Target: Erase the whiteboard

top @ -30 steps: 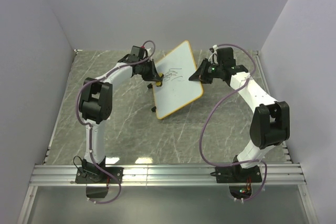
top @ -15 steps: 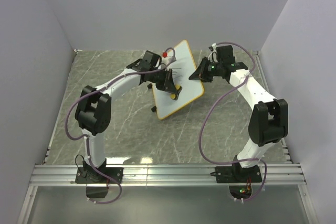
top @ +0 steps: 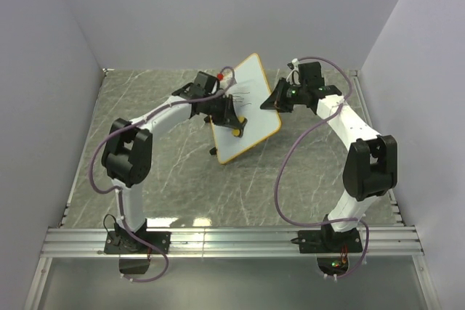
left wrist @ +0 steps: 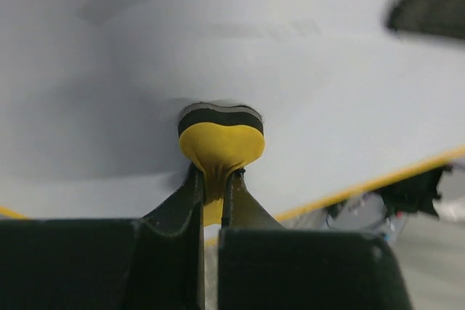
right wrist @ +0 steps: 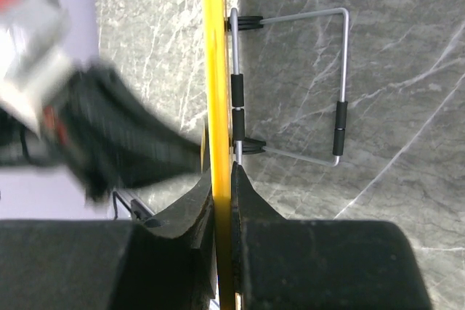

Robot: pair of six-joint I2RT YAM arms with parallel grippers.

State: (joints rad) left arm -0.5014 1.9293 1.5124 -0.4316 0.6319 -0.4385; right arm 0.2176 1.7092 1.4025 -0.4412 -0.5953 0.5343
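Top camera looks down over the table (top: pixel 189 179) from its near edge; both wrist cameras crowd the whiteboard (top: pixel 254 125), left face-on, right edge-on.

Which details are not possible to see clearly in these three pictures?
Scribbles on the whiteboard: top view, too small, partly covered by the left gripper and eraser.
Board's writing face: right wrist view, edge-on in the jaws of the right gripper; only its yellow frame shows.
Left arm: right wrist view, motion-blurred.
Board's outline: left wrist view, cut off by picture edges.
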